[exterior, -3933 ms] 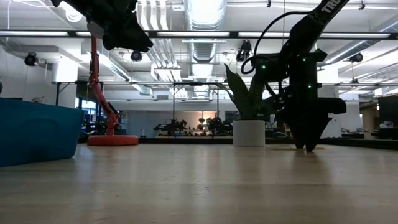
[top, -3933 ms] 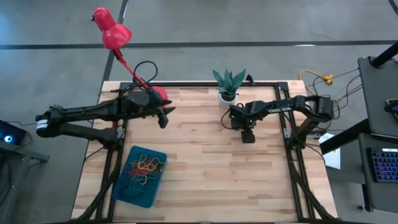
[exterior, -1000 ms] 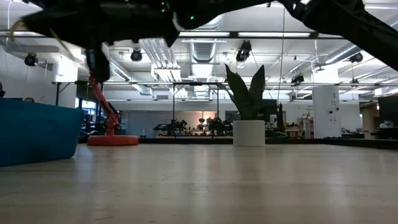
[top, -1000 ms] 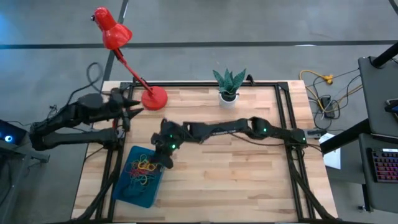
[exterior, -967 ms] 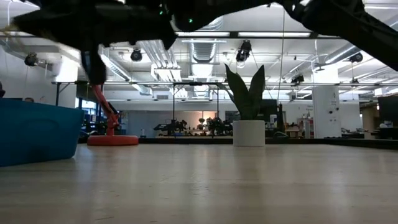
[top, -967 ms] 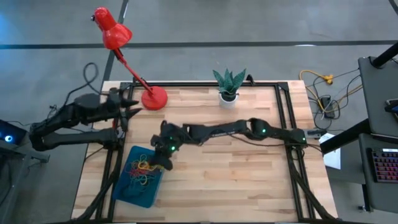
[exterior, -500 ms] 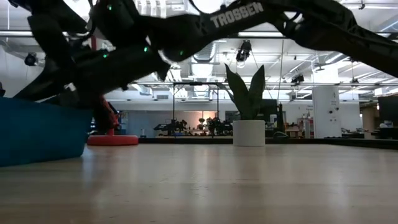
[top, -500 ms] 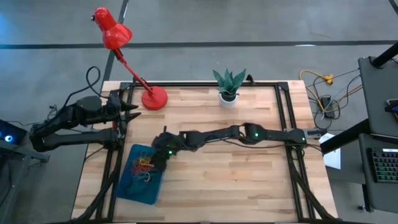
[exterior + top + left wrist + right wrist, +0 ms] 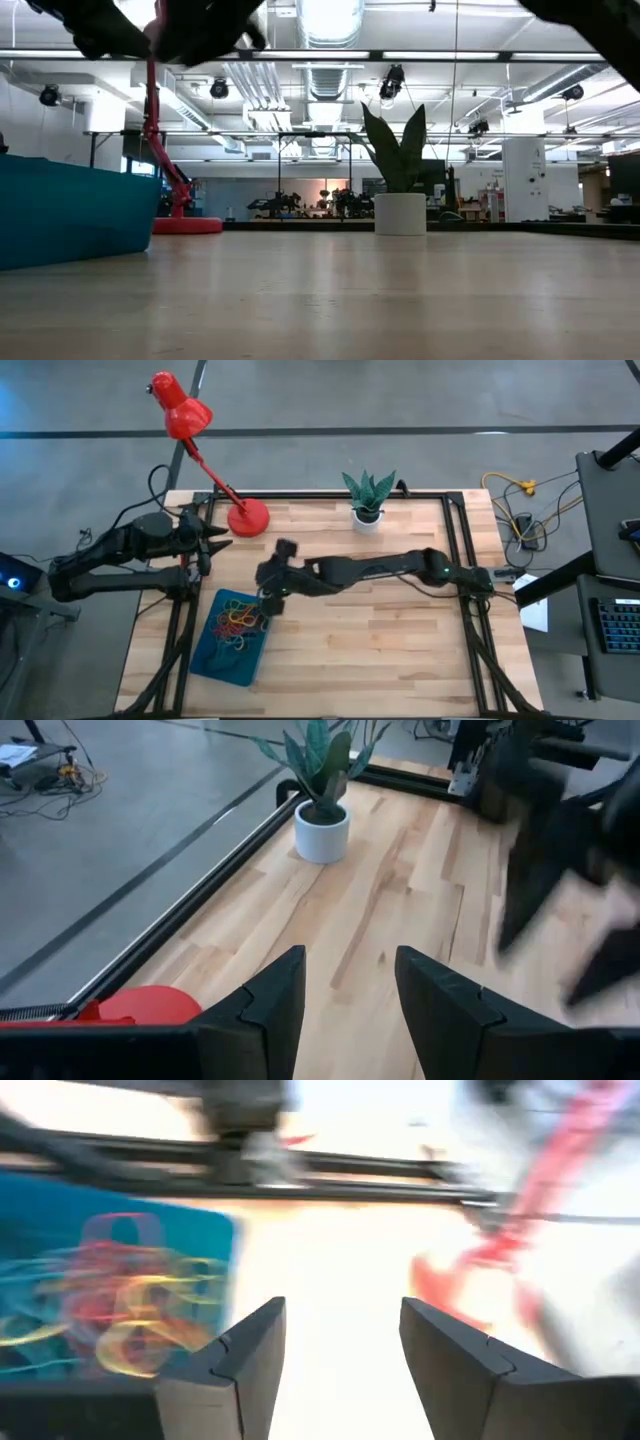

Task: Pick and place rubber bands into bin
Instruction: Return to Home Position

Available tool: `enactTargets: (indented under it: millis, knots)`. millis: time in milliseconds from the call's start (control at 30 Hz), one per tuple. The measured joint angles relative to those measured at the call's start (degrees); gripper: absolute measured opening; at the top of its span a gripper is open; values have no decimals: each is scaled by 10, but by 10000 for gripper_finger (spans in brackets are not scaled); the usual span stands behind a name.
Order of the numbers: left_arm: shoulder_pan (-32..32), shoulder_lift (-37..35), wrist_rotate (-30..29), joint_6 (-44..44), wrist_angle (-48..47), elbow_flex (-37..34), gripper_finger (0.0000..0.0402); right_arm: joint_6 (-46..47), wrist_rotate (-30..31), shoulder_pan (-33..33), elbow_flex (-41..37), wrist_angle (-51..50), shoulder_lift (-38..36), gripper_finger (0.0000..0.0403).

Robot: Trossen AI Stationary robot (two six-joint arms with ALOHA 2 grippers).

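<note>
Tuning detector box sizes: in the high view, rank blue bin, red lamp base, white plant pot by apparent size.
1. blue bin, clearly largest.
2. red lamp base.
3. white plant pot, smallest, though the leaves hide part of it.

R tool (image 9: 268, 603) pulled up & back from inside bin (image 9: 222, 666) to its far corner; bin shifted slightly.
</note>
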Motion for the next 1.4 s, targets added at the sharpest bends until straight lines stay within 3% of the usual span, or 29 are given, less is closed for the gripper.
enactTargets:
  millis: [67,100,233,600,733,1067,1200,1333,1400]
  knots:
    - [0,6,1,0,5,1,141,7,73,5,0,-36,-29,185]
    - [0,10,8,0,8,1,141,33,58,2,0,-56,-43,185]
    - [0,10,64,-2,31,-1,141,199,-139,-35,-2,-141,-74,172]
    - [0,14,85,-70,94,-10,141,132,-132,-31,-42,-268,-112,111]
    - [0,22,64,-82,127,-10,141,115,-135,-22,-149,-249,-188,89]
    - [0,70,43,-126,147,-10,141,205,-101,-19,-526,-94,-541,59]
    - [0,98,43,-126,148,-10,141,216,-22,-21,-625,-134,-644,61]
    - [0,121,51,-182,147,-10,141,336,-8,-19,-687,-151,-745,61]
    - [0,132,91,-215,154,-10,141,392,-11,-18,-715,-148,-789,61]
